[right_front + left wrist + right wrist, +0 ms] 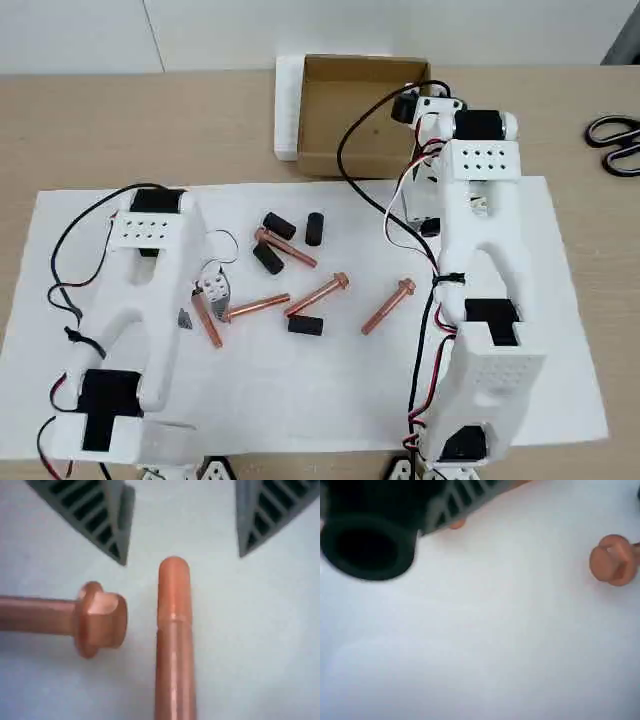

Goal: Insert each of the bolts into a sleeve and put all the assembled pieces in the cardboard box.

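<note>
The left gripper [182,555] is hanging with fingers [95,515] open either side of the tip of a copper bolt [173,630] on the white sheet [300,400], and should be closing squarely without catching the head of a second bolt [100,619] just beside it, while the right gripper [428,215] is gripping a black sleeve [367,545] near the cardboard box [360,110] on the bench [100,110].

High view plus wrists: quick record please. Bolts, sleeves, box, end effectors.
bolts: five, loose on the white sheet, none sleeved
sleeves: four loose among the bolts
held sleeve: in the right end effector, bore empty
cardboard box: beyond the sheet's far edge; no assembled piece visible inside
left end effector: open, over a bolt's plain end
right end effector: shut on held sleeve
scissors: table edge, right arm's side
</note>
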`<state>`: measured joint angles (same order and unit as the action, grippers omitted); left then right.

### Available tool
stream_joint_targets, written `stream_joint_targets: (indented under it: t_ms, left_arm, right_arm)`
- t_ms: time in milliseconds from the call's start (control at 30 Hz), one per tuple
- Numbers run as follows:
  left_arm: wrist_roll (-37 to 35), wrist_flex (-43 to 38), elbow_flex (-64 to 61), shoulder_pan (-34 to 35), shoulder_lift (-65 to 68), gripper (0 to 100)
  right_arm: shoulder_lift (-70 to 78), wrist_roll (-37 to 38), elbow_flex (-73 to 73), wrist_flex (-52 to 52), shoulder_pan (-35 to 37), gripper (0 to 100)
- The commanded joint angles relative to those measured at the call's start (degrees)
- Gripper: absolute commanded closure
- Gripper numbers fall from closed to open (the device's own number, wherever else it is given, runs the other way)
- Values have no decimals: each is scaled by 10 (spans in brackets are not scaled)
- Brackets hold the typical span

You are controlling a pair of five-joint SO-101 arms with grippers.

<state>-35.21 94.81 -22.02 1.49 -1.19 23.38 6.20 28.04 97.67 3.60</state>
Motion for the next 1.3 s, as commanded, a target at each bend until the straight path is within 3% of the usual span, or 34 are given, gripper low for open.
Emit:
stream_joint_targets:
  t_ms: [0, 233, 800, 1067, 1267]
  left_arm:
    - [-13, -51, -18, 1, -3, 863]
    - [-17, -119, -51, 1, -3, 863]
    - [-12, -127, -51, 56, -3, 863]
    - [-13, -227, -116, 56, -3, 863]
    - [-13, -245, -130, 56, -3, 863]
  right_arm:
    - [-44, 4, 29, 6, -2, 995]
    - [-44, 4, 29, 7, -2, 995]
    - [-42, 4, 28, 7, 0, 995]
    - [-41, 3, 28, 7, 0, 995]
    - [-41, 2, 28, 7, 0, 995]
